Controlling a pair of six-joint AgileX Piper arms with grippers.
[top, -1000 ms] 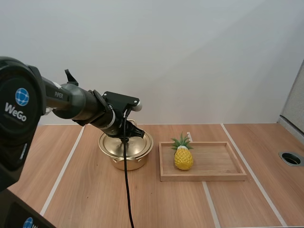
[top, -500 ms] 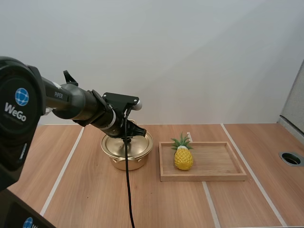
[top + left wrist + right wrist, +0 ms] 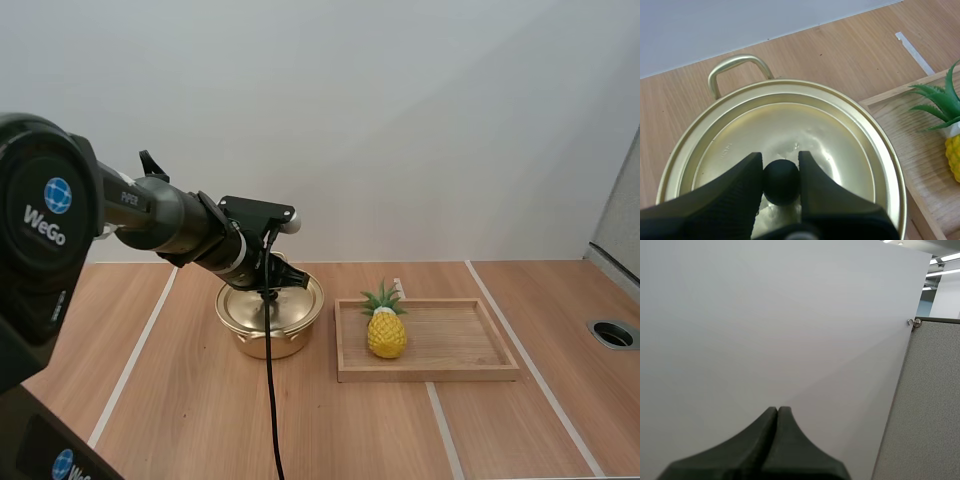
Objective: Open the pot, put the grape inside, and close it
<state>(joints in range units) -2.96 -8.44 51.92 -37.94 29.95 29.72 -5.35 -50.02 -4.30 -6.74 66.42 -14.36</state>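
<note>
A gold pot (image 3: pixel 268 340) stands on the table with its lid (image 3: pixel 790 120) on. My left gripper (image 3: pixel 780 161) comes down over the lid, and its two black fingers pinch the round black knob (image 3: pixel 781 181) between their tips. In the high view my left gripper (image 3: pixel 272 286) sits right above the lid's middle. One looped pot handle (image 3: pixel 735 65) sticks out on the far side. My right gripper (image 3: pixel 777 412) is shut on nothing, its fingers pressed together as one dark wedge before a plain wall. I see a pineapple rather than grapes.
A wooden tray (image 3: pixel 460 371) lies just right of the pot, with a yellow pineapple (image 3: pixel 386 332) standing at its left end. The tray's corner (image 3: pixel 920 150) and the pineapple's leaves (image 3: pixel 940 100) come close to the pot's rim. A round hole (image 3: pixel 612 333) sits in the table at far right.
My left gripper has hardly moved, and the pot with its lid has stayed nearly in place. The tray and pineapple have stayed put.
</note>
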